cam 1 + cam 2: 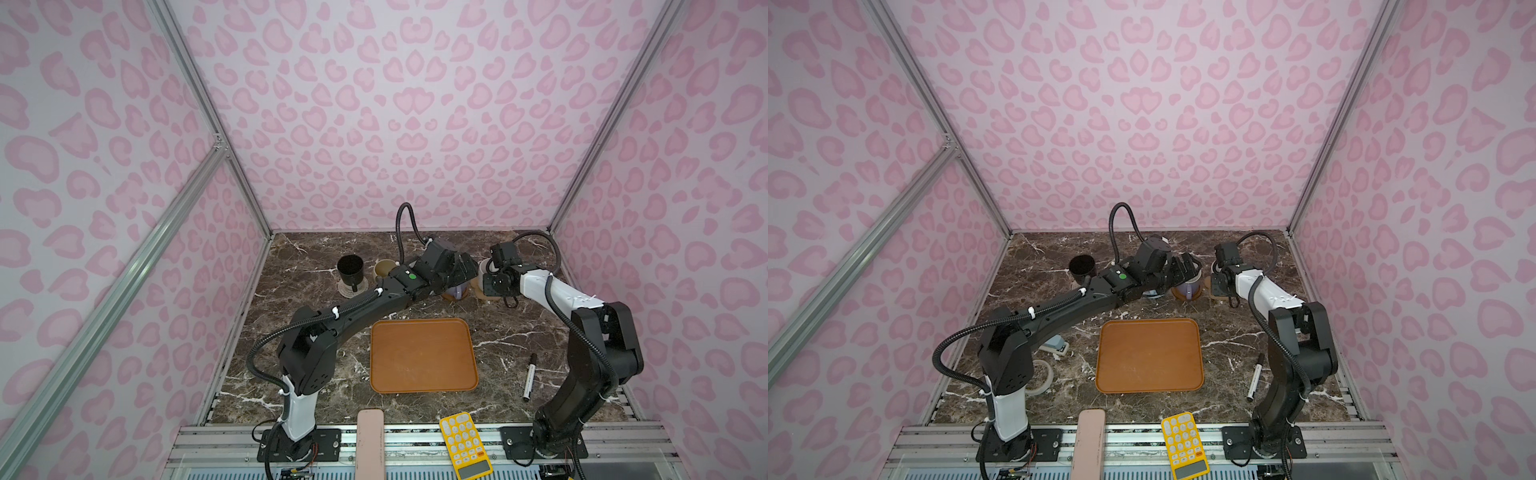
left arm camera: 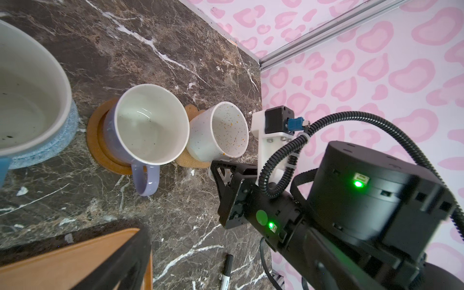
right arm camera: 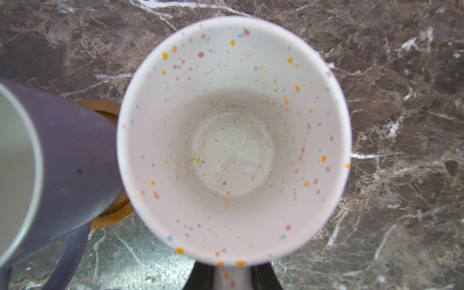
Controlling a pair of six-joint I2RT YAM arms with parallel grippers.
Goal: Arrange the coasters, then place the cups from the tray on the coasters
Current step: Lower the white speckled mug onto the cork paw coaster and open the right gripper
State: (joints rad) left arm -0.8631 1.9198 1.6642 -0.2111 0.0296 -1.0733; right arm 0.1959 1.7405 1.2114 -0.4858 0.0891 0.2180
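The right gripper (image 3: 232, 278) is clamped on the handle of the speckled cup (image 2: 218, 130), likely to seat it squarely on the paw-shaped coaster (image 2: 193, 163) beside the lavender cup (image 2: 148, 125), while the left gripper (image 1: 464, 269) hangs with jaws apart and the tray (image 1: 424, 357) holds 0 cups.

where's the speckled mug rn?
The speckled mug sits on the paw-shaped coaster, next to the lavender mug, toward the table's far right. In both top views the right gripper mostly hides it.
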